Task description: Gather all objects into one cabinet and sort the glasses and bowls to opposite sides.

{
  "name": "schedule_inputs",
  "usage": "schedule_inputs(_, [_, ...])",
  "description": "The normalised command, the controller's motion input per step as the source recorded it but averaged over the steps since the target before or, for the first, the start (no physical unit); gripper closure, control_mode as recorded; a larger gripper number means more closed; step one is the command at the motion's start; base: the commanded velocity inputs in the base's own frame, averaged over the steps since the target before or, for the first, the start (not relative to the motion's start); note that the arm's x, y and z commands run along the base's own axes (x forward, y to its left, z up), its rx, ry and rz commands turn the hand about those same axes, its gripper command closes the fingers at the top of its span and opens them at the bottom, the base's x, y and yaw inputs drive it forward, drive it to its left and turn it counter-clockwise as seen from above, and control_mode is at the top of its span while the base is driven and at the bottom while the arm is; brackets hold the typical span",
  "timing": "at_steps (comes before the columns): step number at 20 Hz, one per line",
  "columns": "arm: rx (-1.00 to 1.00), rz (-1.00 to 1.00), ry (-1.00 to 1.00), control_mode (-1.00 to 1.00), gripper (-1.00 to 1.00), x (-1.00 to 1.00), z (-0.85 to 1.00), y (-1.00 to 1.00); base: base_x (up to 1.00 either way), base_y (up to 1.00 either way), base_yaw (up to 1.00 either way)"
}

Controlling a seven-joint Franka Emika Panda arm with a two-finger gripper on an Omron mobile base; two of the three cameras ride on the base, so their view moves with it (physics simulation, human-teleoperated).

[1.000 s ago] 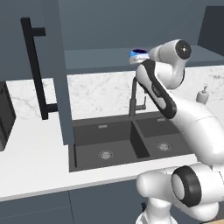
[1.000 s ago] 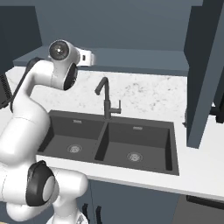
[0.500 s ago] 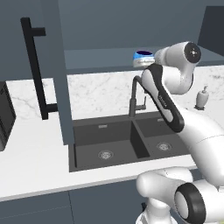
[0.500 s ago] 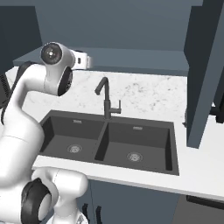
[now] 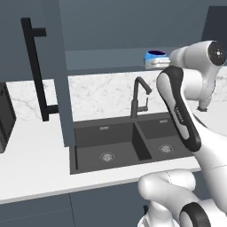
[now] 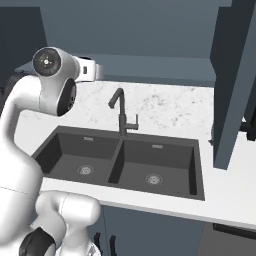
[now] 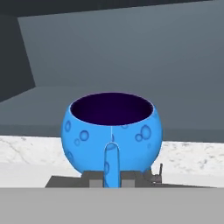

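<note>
At the mouth of the dark slate-blue wall cabinet point(image 5: 111, 26), level with its long shelf point(image 5: 106, 60), a small round blue mug with bubble spots and a dark inside point(image 7: 112, 131) sits upright, pinched at its handle by the two-finger gripper point(image 7: 112, 177). Below stand a black tap point(image 5: 138, 97) and a dark double sink point(image 5: 128, 142) set in a white marble counter point(image 5: 35, 159). Left hangs the open cabinet door with a long black bar handle point(image 5: 37, 66).

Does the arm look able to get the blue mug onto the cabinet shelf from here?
Probably yes. The gripper is shut on the blue mug, held upright near the cabinet shelf. The shelf's front is open and nothing shows between mug and shelf.
</note>
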Motion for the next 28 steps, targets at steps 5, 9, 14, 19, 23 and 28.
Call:
schedule_inputs(5, [0.0,-0.01,0.0,-1.0,1.0,-0.94,0.07,-0.07,0.0,0.0,0.0])
schedule_inputs(9, [0.0,-0.02,0.0,-1.0,1.0,-0.92,0.0,-0.01,0.0,0.0,0.0])
schedule_inputs(14, [0.0,-0.05,0.09,-1.0,1.0,-0.75,0.0,0.0,0.0,0.0,0.0])
schedule_inputs(19, [0.0,-0.05,0.18,-1.0,1.0,-0.5,0.0,0.0,0.0,0.0,0.0])
schedule_inputs(23, [0.0,-0.02,0.09,-1.0,1.0,-0.28,-0.02,0.0,0.0,0.0,0.0])
schedule_inputs(28, [0.0,0.0,0.01,-1.0,1.0,-0.3,-0.14,0.0,0.0,0.0,0.0])
